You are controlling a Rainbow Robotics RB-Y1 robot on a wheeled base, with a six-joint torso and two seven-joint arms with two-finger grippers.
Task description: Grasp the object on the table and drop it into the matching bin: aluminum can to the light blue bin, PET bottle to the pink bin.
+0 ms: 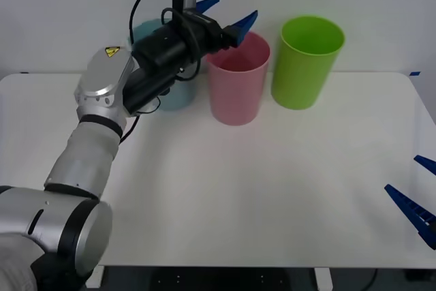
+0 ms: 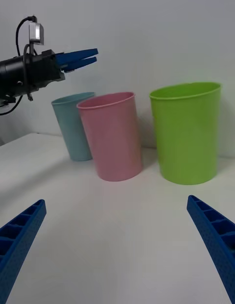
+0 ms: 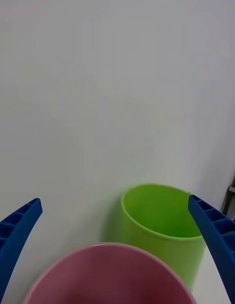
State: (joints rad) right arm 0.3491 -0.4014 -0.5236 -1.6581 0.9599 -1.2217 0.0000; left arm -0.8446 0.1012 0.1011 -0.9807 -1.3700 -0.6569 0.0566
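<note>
**Left gripper held open above the pink bin**

The left arm reaches forward across the white table, and the left gripper hangs in the air over the near-left rim of the pink bin. Its two blue ribbed fingers stand well apart with nothing between them. From the left wrist camera the pink bin's open mouth sits just below the spread fingers, with the lime green bin beyond it.

The three bins stand upright in a row near the far edge of the table: the light blue bin on the left, mostly hidden behind the left arm, the pink one in the middle just beside it, and the green one to the right, a small gap apart from the pink.

I cannot make out the bottle anywhere: the pink bin's inside is too shadowed to tell what it holds.

The right gripper waits well above the table at its right edge, fingers spread wide, pointing toward the bins.

The only marking I can see is a yellow triangular warning sticker on the left arm's grey housing; its symbol is too small to read.
</note>
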